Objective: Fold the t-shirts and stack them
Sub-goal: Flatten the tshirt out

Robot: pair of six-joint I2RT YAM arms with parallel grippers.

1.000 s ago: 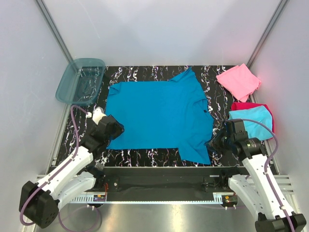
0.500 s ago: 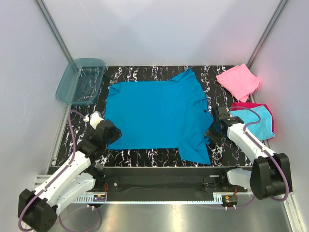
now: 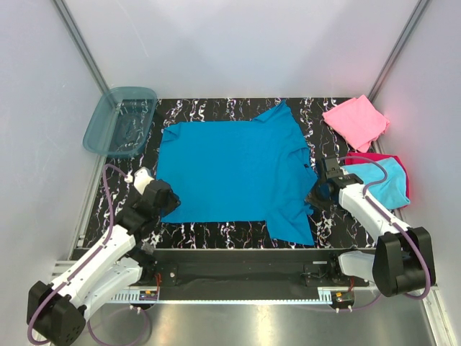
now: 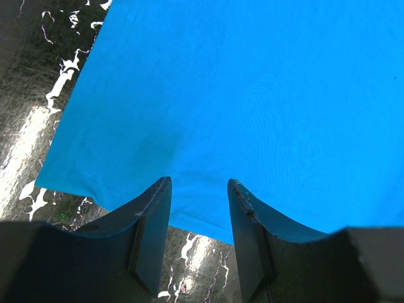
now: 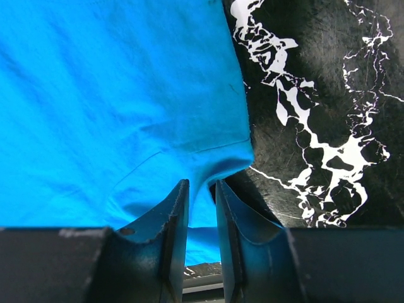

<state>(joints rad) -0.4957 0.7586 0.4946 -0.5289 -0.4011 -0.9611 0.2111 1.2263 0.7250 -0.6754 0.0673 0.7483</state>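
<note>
The large teal-blue t-shirt (image 3: 238, 173) lies spread flat mid-table. My left gripper (image 3: 167, 203) sits at its near-left corner. In the left wrist view the gripper (image 4: 199, 189) is open, its fingers straddling the shirt's hem (image 4: 189, 214). My right gripper (image 3: 317, 193) is at the shirt's right side, by the sleeve. In the right wrist view the gripper (image 5: 202, 186) has its jaws narrowly apart, with a raised fold of the teal cloth (image 5: 126, 101) between them and a dark gap beside it. A folded pink t-shirt (image 3: 355, 121) lies at the back right. A folded cyan one (image 3: 378, 180) rests on a magenta-red one (image 3: 364, 156).
A translucent blue tub (image 3: 119, 120) stands at the back left corner. The black marbled tabletop (image 3: 324, 115) shows around the shirt. Grey walls close in on both sides, and a metal rail runs along the near edge.
My right arm has swung in from the near right, so its gripper now sits at the shirt's right edge. The left gripper drew back slightly toward the near-left corner.
</note>
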